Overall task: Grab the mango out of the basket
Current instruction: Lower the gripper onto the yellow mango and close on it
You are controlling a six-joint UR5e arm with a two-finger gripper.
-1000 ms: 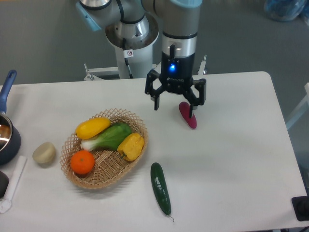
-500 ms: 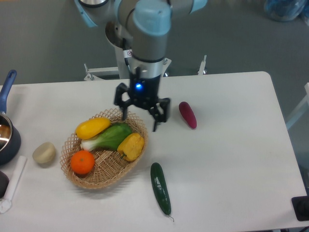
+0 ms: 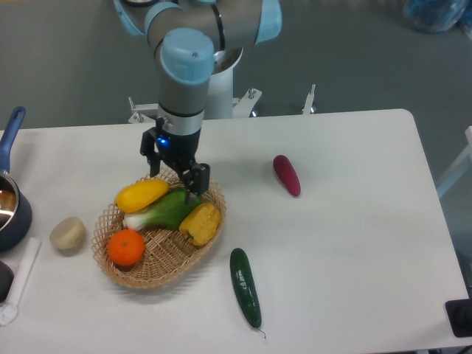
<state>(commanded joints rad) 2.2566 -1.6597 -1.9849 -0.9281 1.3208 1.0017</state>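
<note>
The mango (image 3: 141,195) is a smooth yellow oval lying at the back left of the wicker basket (image 3: 159,277). Beside it in the basket are a green leafy vegetable (image 3: 168,209), a ridged yellow bell pepper (image 3: 200,223) and a round orange (image 3: 126,247). My gripper (image 3: 173,175) hangs open and empty over the basket's back rim, just right of and behind the mango. One finger is near the mango's right end, the other above the leafy vegetable. It touches nothing.
A dark green cucumber (image 3: 245,286) lies right of the basket near the front. A purple-red vegetable (image 3: 287,175) lies at mid table. A pale potato (image 3: 68,232) and a blue pot (image 3: 10,210) are at the left edge.
The gripper has swung left from above the purple-red vegetable to over the basket's back rim and has turned its wrist. The fruits have not moved.
</note>
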